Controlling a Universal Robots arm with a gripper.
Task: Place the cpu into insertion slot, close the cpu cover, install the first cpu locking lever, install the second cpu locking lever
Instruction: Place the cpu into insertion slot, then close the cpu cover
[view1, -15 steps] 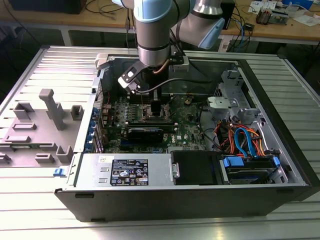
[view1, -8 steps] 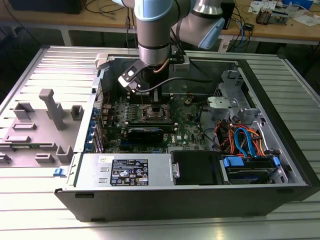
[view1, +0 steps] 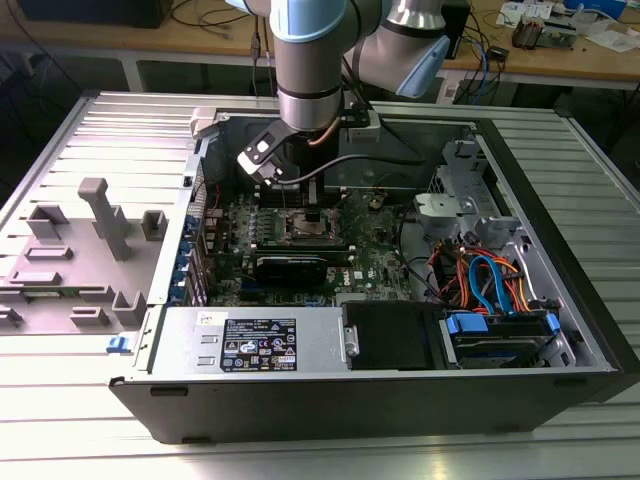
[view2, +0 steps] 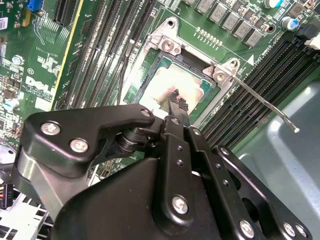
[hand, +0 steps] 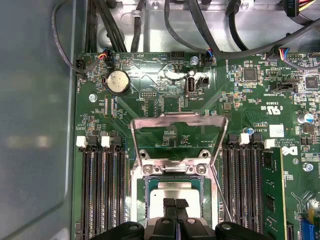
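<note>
The cpu (hand: 175, 191) lies flat in the insertion slot (hand: 175, 169) on the green motherboard, its dull silver top up. In both wrist views my gripper (hand: 175, 203) is shut, its black tips together just over the chip's near edge and nothing held between them. The second wrist view has the gripper (view2: 176, 100) over the cpu (view2: 170, 80) inside the slot's silver border (view2: 220, 72). The cpu cover (hand: 177, 118) stands open, tilted up on the slot's far side. One thin locking lever (view2: 265, 102) sticks out free beside the socket. In the exterior view the gripper (view1: 312, 215) hangs inside the case.
Long black memory slots (hand: 102, 195) flank the socket on both sides. Black cables (hand: 200, 30) cross above the board. The case's grey wall (hand: 35, 125) rises close by. A power supply (view1: 255, 345) and a drive bay with blue and orange cables (view1: 490, 285) fill the case's front.
</note>
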